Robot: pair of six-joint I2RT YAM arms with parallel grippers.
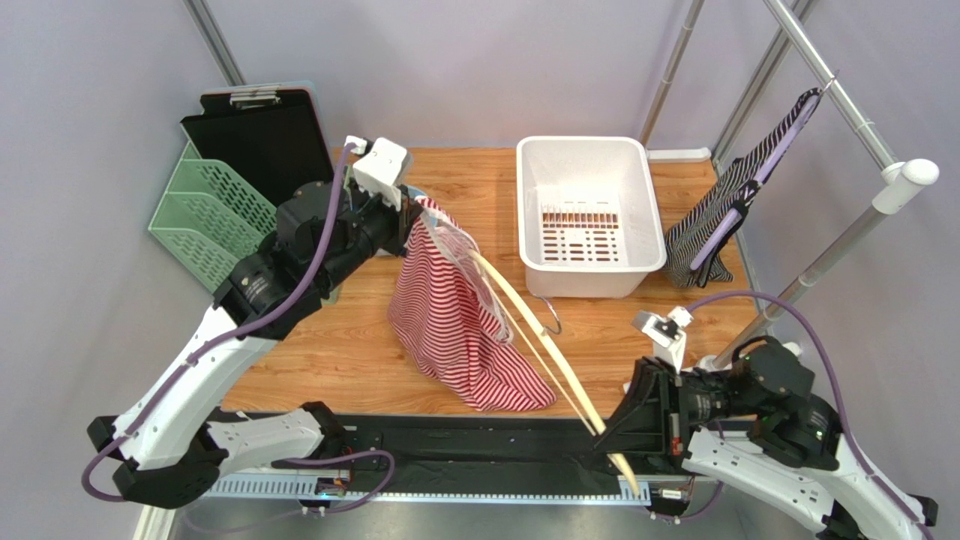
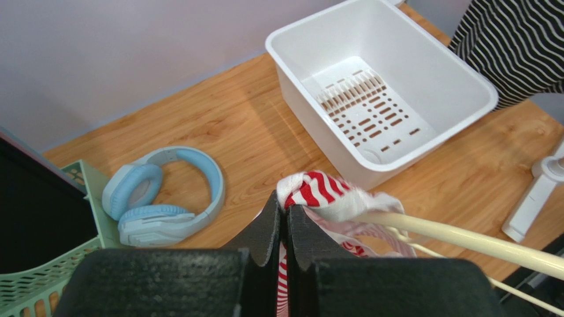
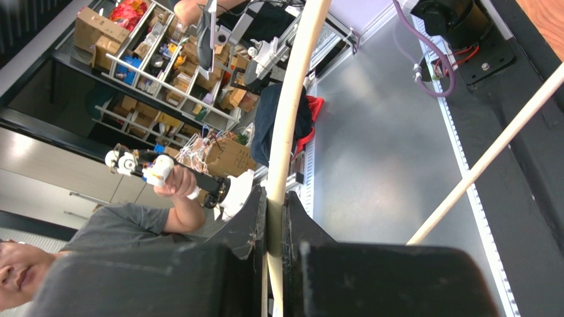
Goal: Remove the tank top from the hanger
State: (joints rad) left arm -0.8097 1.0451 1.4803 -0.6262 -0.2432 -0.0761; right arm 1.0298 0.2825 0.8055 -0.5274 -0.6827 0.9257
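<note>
Tank top point(image 1: 451, 321) hanging over the tabletop point(image 1: 338, 349)
Left gripper point(image 2: 284, 206) pinches its strap; right gripper point(image 3: 275, 218) clamps the one hanger point(image 3: 293, 99) (one white bin point(image 1: 586, 279) shows slotted floor; one green tray point(image 1: 209, 219) holds a clipboard point(image 1: 265, 135)).

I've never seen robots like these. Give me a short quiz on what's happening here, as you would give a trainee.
1. True or false: the left gripper is shut on the red-striped tank top.
2. What does the right gripper clamp? A) a cup B) the hanger C) a spoon
3. What colour are the headphones?
Key: 1 true; 2 B; 3 blue.
</note>
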